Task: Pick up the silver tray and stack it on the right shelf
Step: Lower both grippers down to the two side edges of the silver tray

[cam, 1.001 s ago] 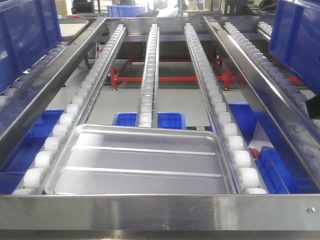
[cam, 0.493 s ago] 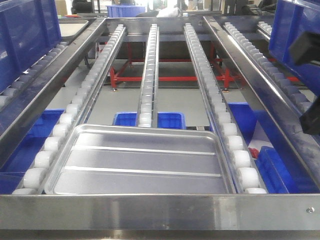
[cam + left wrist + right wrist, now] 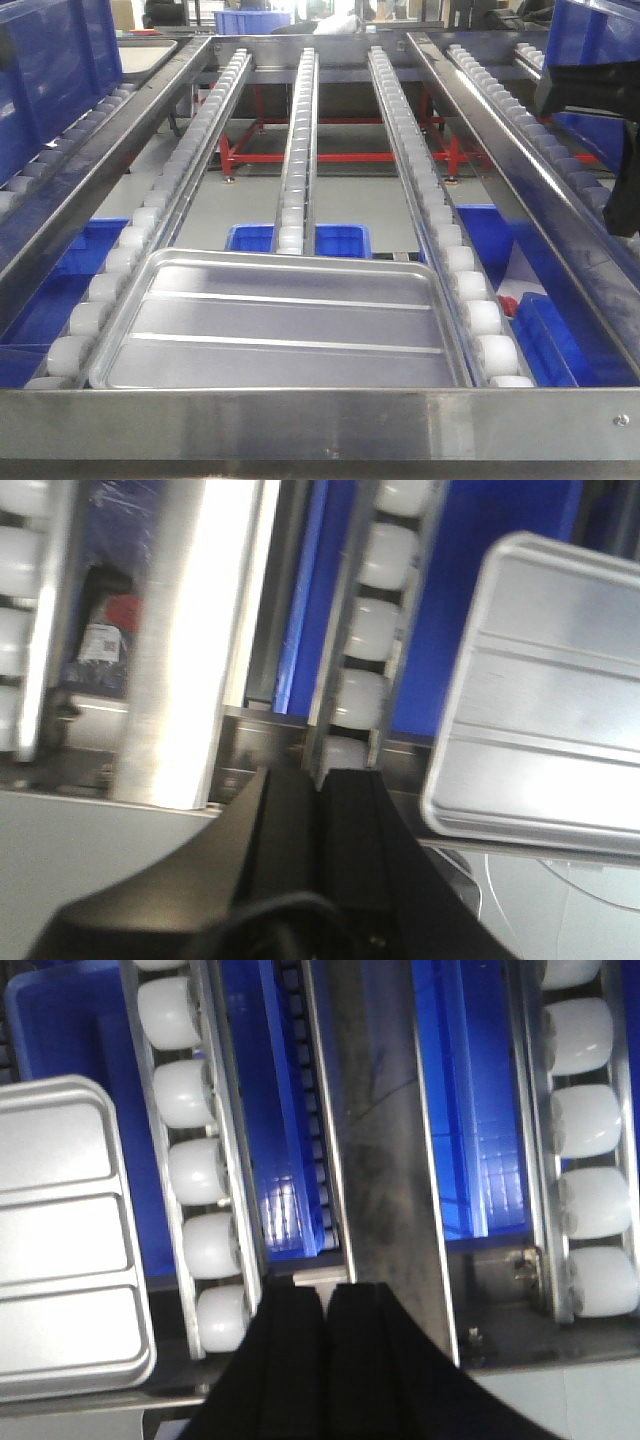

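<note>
The silver tray [image 3: 280, 325] lies flat on the roller tracks of the middle shelf [image 3: 300, 150], its near edge against the shiny front rail [image 3: 320, 420]. Nothing holds it. In the left wrist view the tray [image 3: 550, 690] shows at the right, and my left gripper [image 3: 322, 775] is shut and empty over the front rail, to the tray's left. In the right wrist view the tray [image 3: 60, 1240] is at the left, and my right gripper [image 3: 322, 1288] is shut and empty, beyond a roller track [image 3: 195, 1170]. My right arm [image 3: 600, 90] shows as a dark blur at the right edge.
Blue bins stand on the neighbouring lanes at the left [image 3: 50, 60] and right [image 3: 600, 40]. More blue crates [image 3: 300, 240] sit below the rollers. A duller grey tray [image 3: 150, 50] rests at the back left. A steel divider rail [image 3: 520, 170] runs beside the right roller track.
My right arm has come further into the front view at the right edge. The silver tray has not moved.
</note>
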